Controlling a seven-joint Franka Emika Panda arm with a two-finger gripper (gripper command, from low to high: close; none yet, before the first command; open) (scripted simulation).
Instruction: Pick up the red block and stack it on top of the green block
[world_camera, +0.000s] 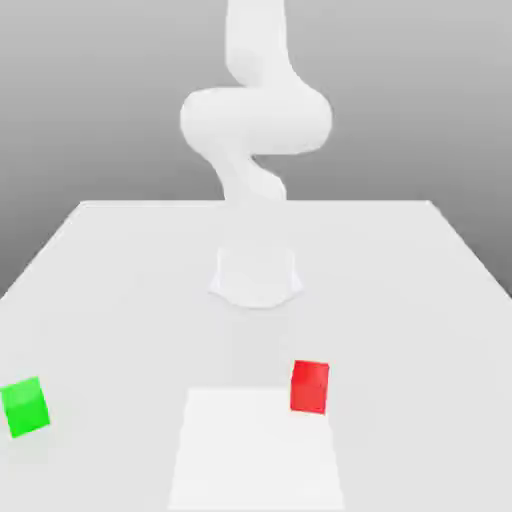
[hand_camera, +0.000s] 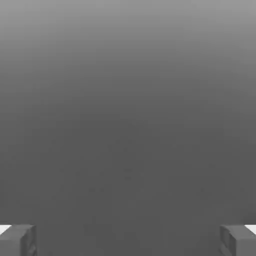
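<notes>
The red block (world_camera: 309, 387) rests on the white table (world_camera: 120, 280), near the front and a little to the exterior view's right of centre. Far off at the exterior view's left, near the table's side edge, sits the green block (world_camera: 25, 406). The two cubes are well apart. In the hand view my gripper (hand_camera: 128, 240) is open: its two grey fingertips (hand_camera: 17, 240) stand wide apart with nothing between them, and behind them is plain grey background. Neither block is between the fingers.
The white arm (world_camera: 255, 120) rises from its round base (world_camera: 256, 275) at the middle of the table. A pale white rectangular patch (world_camera: 255, 455) lies at the front of the exterior view, touching the red block's lower corner in the picture.
</notes>
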